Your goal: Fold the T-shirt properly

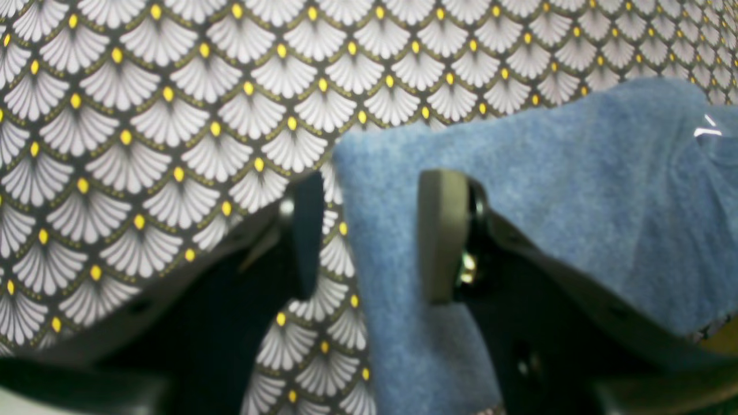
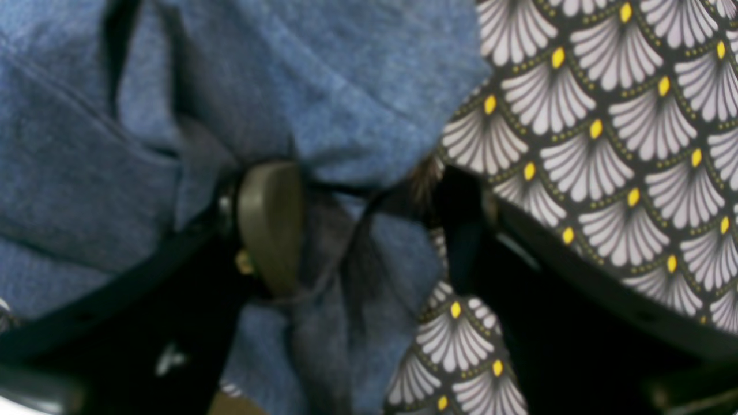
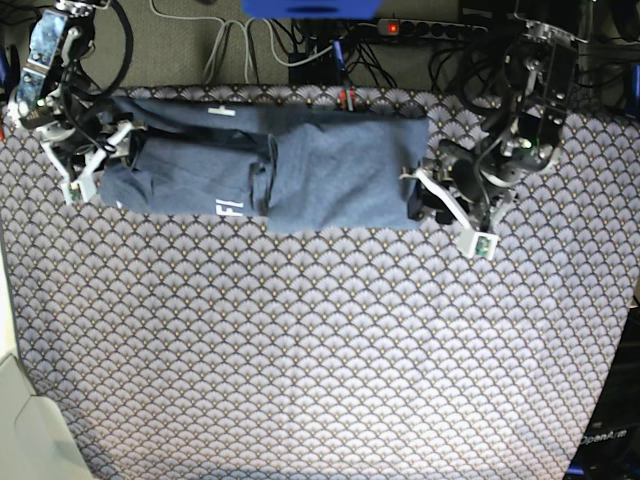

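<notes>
A: Base view, left side: right gripper (image 3: 88, 165) spread around the T-shirt (image 3: 300, 160) sleeve edge, shirt folded into a band on the tablecloth (image 3: 320, 350).

B: Left gripper (image 3: 425, 195) spread astride the hem. I judge the crosswise fold is next: pinch both ends.

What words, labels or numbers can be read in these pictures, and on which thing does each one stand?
"OpenArm": on the dark robot base at the lower right corner, small but legible.
White marks on the T-shirt, near a fold: too small to read.
White tag at the T-shirt's upper edge: unreadable.
</notes>
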Robot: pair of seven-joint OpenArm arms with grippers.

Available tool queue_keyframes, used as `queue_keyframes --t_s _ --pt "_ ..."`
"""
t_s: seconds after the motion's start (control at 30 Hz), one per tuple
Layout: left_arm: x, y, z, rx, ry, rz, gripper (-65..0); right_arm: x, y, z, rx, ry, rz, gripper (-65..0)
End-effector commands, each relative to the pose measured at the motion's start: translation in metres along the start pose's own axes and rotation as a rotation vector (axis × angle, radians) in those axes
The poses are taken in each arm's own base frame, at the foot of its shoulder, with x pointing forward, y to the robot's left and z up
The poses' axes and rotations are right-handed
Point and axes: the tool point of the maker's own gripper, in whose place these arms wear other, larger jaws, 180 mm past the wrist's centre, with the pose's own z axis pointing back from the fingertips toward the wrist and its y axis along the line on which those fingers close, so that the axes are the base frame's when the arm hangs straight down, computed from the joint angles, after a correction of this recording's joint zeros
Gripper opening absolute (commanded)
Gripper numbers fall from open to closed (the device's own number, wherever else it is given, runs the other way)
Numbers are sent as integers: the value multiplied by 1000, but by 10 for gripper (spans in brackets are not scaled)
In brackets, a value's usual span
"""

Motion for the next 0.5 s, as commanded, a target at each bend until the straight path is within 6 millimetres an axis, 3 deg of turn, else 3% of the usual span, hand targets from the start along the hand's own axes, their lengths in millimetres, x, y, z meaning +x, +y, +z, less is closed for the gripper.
queue_keyframes --t_s 0.0,0.2,0.33,0.47 --pt "14 -2 3 -8 -44 -16 -387 1 2 1 11 -2 0 -325" --pt "12 0 2 -5 -36 -16 -387 3 2 0 11 -5 0 -485" --pt "12 0 2 -5 -36 -16 -387 4 2 0 11 -6 3 -650" --pt "11 0 3 -6 -36 -15 -387 8 0 2 4 -19 6 -650"
